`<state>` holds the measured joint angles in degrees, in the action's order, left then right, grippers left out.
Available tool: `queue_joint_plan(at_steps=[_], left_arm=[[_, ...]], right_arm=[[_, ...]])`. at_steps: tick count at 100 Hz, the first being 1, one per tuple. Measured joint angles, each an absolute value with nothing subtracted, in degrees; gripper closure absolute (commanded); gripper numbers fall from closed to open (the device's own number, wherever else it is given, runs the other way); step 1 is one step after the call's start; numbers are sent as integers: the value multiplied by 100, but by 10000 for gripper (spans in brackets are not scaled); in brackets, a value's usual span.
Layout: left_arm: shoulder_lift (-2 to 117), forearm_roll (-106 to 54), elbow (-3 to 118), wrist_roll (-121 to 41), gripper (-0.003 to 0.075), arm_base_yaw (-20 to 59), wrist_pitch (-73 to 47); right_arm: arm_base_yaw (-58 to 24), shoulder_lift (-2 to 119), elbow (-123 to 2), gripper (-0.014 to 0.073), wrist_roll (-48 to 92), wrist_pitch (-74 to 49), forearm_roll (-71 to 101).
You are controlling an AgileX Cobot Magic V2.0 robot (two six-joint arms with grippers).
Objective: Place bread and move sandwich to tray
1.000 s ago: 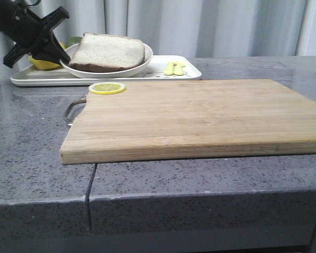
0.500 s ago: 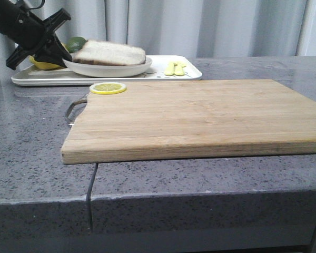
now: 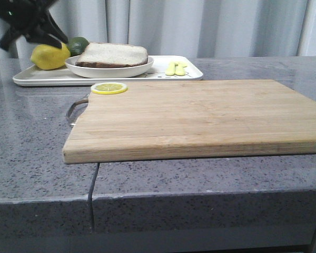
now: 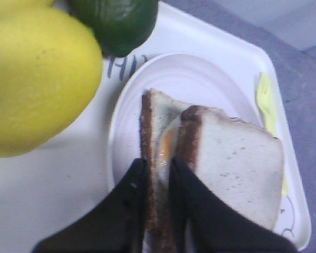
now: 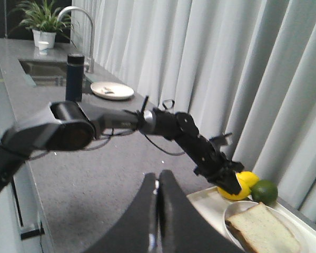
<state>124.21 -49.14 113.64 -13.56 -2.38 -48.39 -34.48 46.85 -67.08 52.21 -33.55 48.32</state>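
At far left the left tool (image 3: 29, 23) hangs raised above the tray (image 3: 42, 79), its fingers slightly apart and gripping nothing, seemingly clear after a release. Beside the lemon (image 3: 50, 56), the sandwich (image 3: 113, 55) sits flat on its plate (image 3: 108, 69) on that tray, apparently delivered. The right tool (image 5: 158, 211), fingers together and empty, waits high over the desk (image 3: 31, 142).

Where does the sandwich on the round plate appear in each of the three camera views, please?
Front view: sandwich at upper left, on the plate on the tray.
Left wrist view: lower centre, egg showing between the slices.
Right wrist view: bottom right corner.
Shared landmark: the yellow lemon beside the plate.
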Motion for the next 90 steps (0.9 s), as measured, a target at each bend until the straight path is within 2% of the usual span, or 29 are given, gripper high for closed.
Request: queue_joint_plan(at_steps=[27,54,75,90], left_arm=[[11587,-4905,11364,-1702,740,-286,-5210],[10710,-4894,11241,-1988,740,-286,-5574],[9750,-4905,10528,-2388,740,-286,-5563],[8860,-4976,9558,-2844,740,-286,-5394]], right_arm=[[-3448,4572,-6346,655,5221,-3569,4247],[-3448,3730,-4885,655,5221,-2616,4123],[-3448,2758,-3744,655,5221,-1657,4123],[-3448,2149,-3085,655,5221,-1363,4123]])
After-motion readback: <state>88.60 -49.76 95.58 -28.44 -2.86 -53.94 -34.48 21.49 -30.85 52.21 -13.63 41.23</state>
